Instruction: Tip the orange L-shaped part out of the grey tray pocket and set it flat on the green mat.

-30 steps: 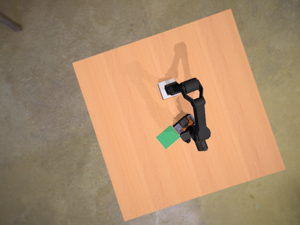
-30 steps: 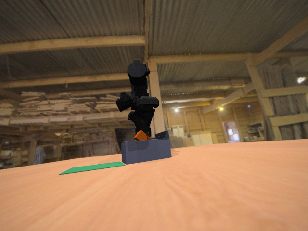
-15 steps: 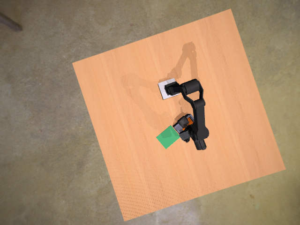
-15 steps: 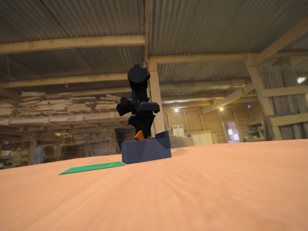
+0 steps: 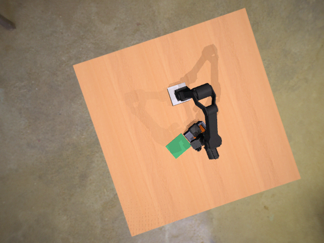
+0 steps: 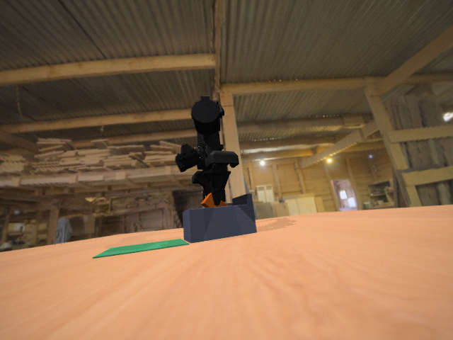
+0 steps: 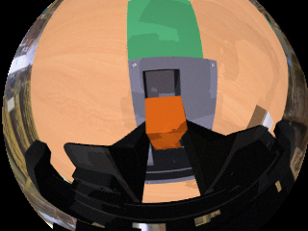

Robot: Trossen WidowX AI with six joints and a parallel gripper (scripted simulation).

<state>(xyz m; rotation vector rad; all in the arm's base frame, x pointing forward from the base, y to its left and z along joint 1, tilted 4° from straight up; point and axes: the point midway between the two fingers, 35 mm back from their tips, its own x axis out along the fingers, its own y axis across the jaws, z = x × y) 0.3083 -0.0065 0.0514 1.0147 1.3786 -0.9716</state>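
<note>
Orange L-shaped part (image 7: 166,123) is tipped up at frame centre, my gripper (image 7: 164,123) pinching its raised end over the grey tray (image 7: 199,92), green mat (image 7: 165,29) just above.

text: none legible | labels: none | brands: none | numbers: none | signs: none | checked: top, exterior and wrist views | note: distant background in the exterior view too blurred to tell any lettering
</note>
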